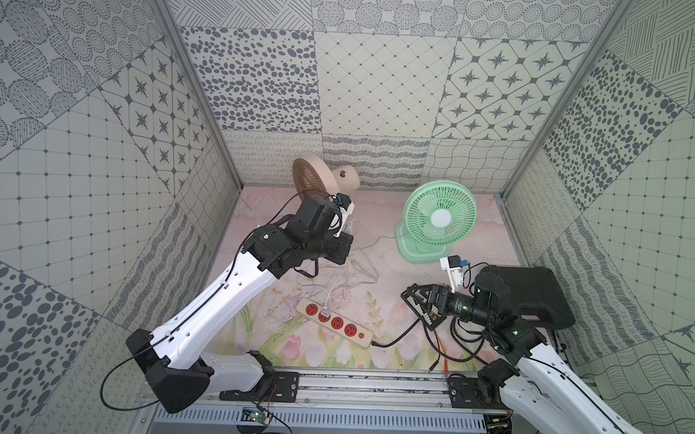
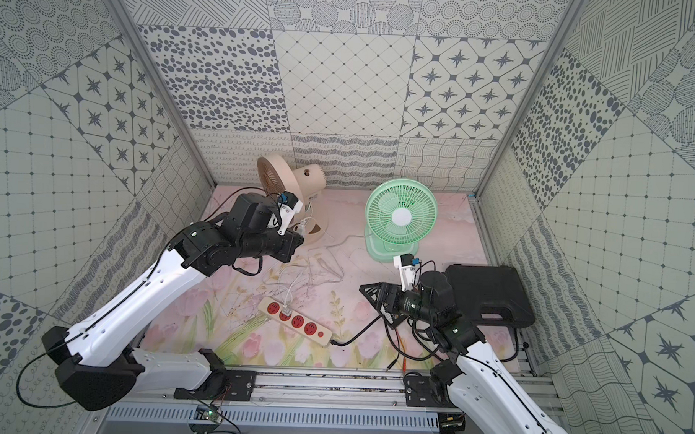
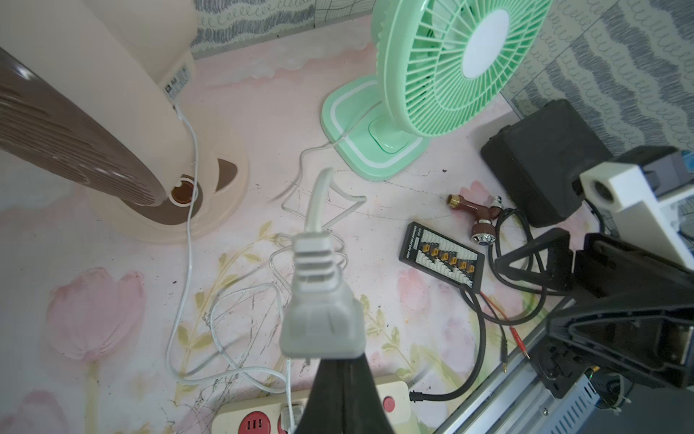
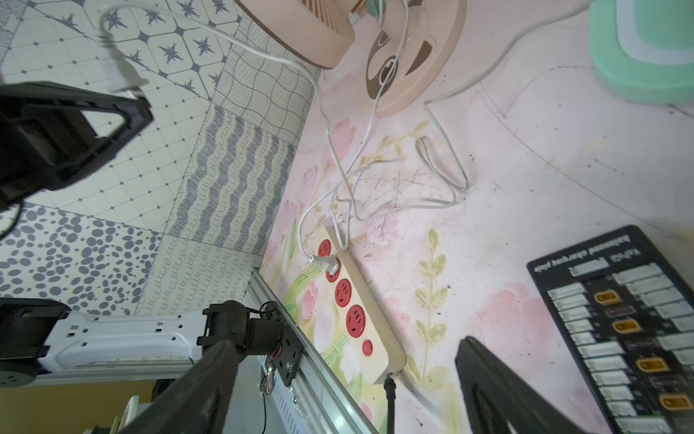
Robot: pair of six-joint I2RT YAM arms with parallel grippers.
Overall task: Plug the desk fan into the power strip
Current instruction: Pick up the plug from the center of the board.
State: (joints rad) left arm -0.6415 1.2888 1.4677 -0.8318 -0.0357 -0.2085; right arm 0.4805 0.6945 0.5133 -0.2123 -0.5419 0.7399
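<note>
**Top views.** The power strip (image 1: 334, 323) lies on the flowered mat (image 1: 405, 339) near the front rail, between the two arm bases. A white plug (image 1: 325, 306) occupies its second socket. The left gripper (image 2: 297, 235) is raised beside the beige fan (image 2: 291, 176), well apart from the strip. The right gripper (image 1: 416, 304) hangs over the black connector board (image 1: 428, 314), in front of the green desk fan (image 1: 439, 217).

**Left wrist view.** The left claw's fingers (image 3: 330, 398) are clamped on the wide end of a grey plug (image 3: 323, 312), with its strain relief pointing away from them. No prongs are visible. Its cord appears to run to the green fan, but the cord loops (image 3: 323, 210) on the mat make this uncertain.

**Right wrist view.** The right claw's jaws stand wide apart and hold nothing. The strip (image 4: 379, 338) lies below, with three red sockets free.

**Hazards.**
- If the prongs sit between the fingers, the plug cannot be inserted. It would probably need a regrasp or a handover first, and it could drop during the exchange.
- The held cord crosses the beige fan's cord. Pulling it toward the strip could snag that cord and unseat the white plug.
- The strip is unrestrained, so an off-axis push could slide or tip it.
- A taut cord could drag the light green fan.
</note>
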